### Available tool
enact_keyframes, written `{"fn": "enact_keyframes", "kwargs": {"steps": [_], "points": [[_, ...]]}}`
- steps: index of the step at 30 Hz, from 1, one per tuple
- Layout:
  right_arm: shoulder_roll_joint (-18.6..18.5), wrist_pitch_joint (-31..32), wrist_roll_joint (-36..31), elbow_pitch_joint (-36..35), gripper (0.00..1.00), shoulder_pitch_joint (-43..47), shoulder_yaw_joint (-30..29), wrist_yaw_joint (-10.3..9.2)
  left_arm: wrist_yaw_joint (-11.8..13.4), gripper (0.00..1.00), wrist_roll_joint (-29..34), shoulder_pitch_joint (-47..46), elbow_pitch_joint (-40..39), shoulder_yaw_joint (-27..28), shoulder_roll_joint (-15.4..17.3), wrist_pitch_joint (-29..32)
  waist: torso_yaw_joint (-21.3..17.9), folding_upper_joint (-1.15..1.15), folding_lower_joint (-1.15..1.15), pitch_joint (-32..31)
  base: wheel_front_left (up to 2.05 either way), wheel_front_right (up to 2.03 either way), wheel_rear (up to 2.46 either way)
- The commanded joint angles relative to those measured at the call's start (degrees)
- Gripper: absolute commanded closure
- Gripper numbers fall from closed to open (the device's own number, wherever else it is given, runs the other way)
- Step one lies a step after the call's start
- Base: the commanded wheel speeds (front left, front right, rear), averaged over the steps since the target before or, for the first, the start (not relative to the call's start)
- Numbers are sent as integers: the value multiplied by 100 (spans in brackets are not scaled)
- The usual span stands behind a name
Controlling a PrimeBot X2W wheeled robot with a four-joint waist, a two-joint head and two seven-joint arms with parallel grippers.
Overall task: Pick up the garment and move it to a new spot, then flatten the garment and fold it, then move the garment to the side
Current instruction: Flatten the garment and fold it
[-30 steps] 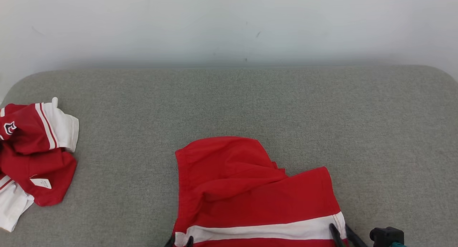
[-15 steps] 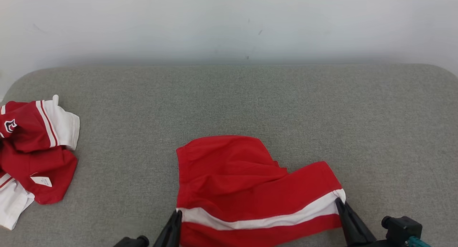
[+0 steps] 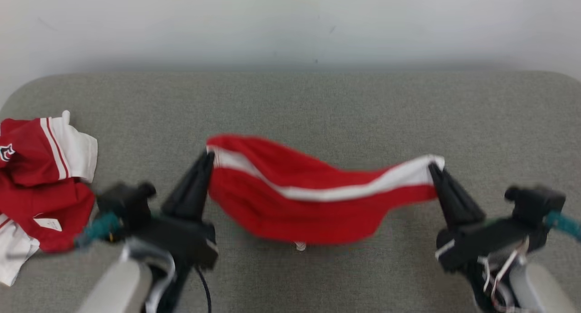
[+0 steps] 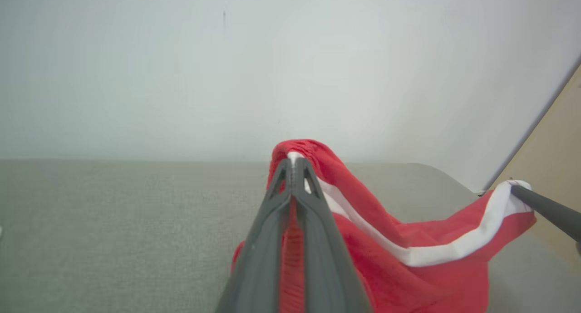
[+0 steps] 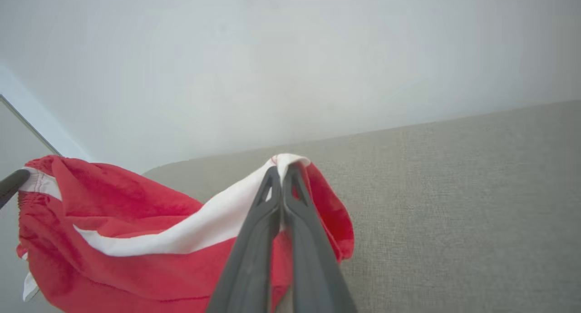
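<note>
My left tool at lower left, my right tool at lower right, garment slung between them over mid-desk, second garment at left edge, wall along the top.

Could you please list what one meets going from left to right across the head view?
crumpled red-and-white garment → left claw → held red garment, hanging between the two claws → right claw

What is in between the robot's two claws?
The red garment, sagging between the left gripper and right gripper, each clamped on one end, in the head view.
</note>
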Motion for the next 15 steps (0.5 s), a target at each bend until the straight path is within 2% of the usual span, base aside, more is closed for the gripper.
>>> {"fn": "enact_keyframes", "kwargs": {"steps": [1, 4, 5, 7, 15], "points": [[-89, 78, 103, 65, 100, -244, 6, -11, -61, 100, -68, -288, 58, 56, 49, 61, -38, 0, 0, 158, 0, 0, 0], [-226, 252, 347, 272, 100, -1090, 61, -11, -245, 100, -333, -1192, 298, 213, 87, 365, -95, 0, 0, 431, 0, 0, 0], [-321, 314, 489, 499, 100, -1692, 86, -11, -321, 100, -382, -1834, 534, 258, 151, 510, -123, 0, 0, 576, 0, 0, 0], [-450, 295, 493, 738, 100, -2296, 170, -11, -389, 100, -413, -2488, 809, 296, 156, 540, -138, 0, 0, 691, 0, 0, 0], [-360, 27, 845, 1755, 100, -4358, 550, -11, -505, 100, -504, -4574, 1948, 194, 32, 333, -230, 0, 0, 871, 0, 0, 0]]}}
